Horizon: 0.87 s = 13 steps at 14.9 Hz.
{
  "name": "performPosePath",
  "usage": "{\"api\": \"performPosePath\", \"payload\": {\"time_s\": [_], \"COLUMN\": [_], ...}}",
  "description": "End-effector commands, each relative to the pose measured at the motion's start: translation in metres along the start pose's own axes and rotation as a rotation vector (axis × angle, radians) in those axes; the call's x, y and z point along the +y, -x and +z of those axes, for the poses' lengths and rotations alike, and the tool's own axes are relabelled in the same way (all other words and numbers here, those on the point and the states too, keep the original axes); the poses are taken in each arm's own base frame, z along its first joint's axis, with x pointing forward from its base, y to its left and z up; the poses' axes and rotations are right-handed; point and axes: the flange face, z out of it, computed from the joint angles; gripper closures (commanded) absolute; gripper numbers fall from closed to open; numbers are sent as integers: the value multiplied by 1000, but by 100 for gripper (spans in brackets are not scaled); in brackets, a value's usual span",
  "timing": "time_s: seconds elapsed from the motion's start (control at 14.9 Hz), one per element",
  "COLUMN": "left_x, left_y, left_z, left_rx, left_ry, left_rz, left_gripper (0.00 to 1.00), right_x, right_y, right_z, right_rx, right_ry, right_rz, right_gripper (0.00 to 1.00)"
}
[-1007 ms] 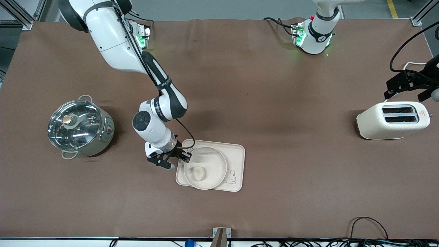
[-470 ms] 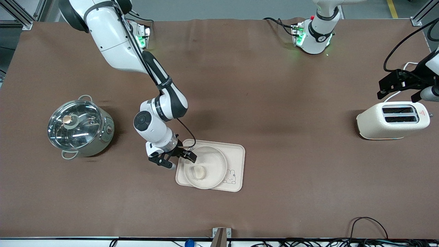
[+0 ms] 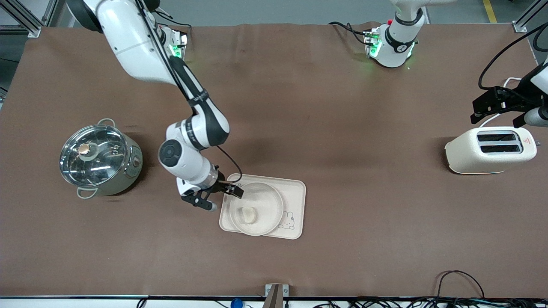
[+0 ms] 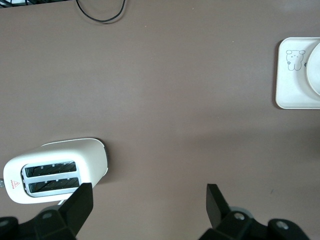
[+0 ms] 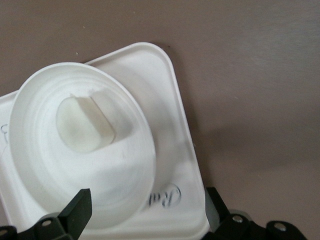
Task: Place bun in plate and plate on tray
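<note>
The bun [image 3: 248, 214] lies in the round plate [image 3: 265, 201], and the plate sits on the rabbit tray [image 3: 295, 194]. My right gripper [image 3: 221, 198] is open and empty, over the tray's edge at the right arm's end, beside the plate's rim. In the right wrist view the bun [image 5: 82, 125], plate [image 5: 45, 165] and tray [image 5: 177, 150] lie just under the open right gripper [image 5: 146, 202]. My left gripper [image 3: 498, 114] is open and empty, up in the air over the table beside the toaster; it also shows in the left wrist view [image 4: 147, 197].
A cream toaster [image 3: 490, 149] stands at the left arm's end of the table, also in the left wrist view [image 4: 55, 170]. A steel pot with a glass lid [image 3: 100, 160] stands at the right arm's end. Cables run along the table's front edge.
My right gripper has drawn back a little from the plate's rim, and has opened. My left gripper shifted slightly by the toaster a second ago and now holds still. Plate, bun and tray have not moved.
</note>
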Motion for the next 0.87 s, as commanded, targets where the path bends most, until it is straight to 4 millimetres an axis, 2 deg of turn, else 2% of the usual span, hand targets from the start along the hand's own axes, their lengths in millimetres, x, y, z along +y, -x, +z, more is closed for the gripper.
{"api": "performPosePath", "payload": {"time_s": [0.0,0.2,0.34,0.4,0.6,0.81], "left_x": [0,4,9,9,7,8], "left_y": [2,2,2,1,2,0], "left_z": [-3,-4,-3,-3,-4,-2], "left_rx": [9,10,9,7,9,14], "left_ry": [-30,-30,-28,-30,-29,-28], "left_rz": [-3,2,12,12,9,8], "left_gripper": [0,0,0,0,0,0], "right_x": [24,63,81,94,147,193], "right_y": [-2,13,29,34,36,44], "right_z": [-85,-145,-191,-222,-300,-356], "right_rx": [-60,-72,-76,-91,-123,-124], "right_ry": [11,121,152,174,204,275], "right_rz": [-21,-133,-178,-210,-282,-327], "right_gripper": [0,0,0,0,0,0]}}
